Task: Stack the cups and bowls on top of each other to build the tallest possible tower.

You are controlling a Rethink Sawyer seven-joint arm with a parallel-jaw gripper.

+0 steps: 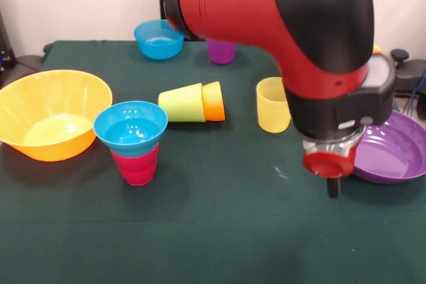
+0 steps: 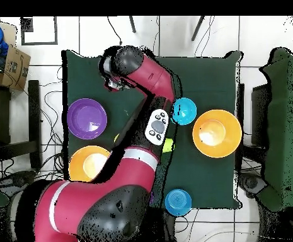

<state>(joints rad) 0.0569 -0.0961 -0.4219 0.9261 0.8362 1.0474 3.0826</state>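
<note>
We see a two-piece tower on the green counter (image 1: pixel 219 231) — a cyan bowl (image 1: pixel 130 124) seated in a red cup (image 1: pixel 137 163), wide over narrow. The gripper (image 1: pixel 331 176) hangs low beside the purple bowl (image 1: pixel 393 147), carrying nothing we can make out; whether its fingers are open or closed we cannot tell. Lime green (image 1: pixel 182 103) and orange (image 1: pixel 213 101) cups lie nested on their sides — not yet stacked.
</note>
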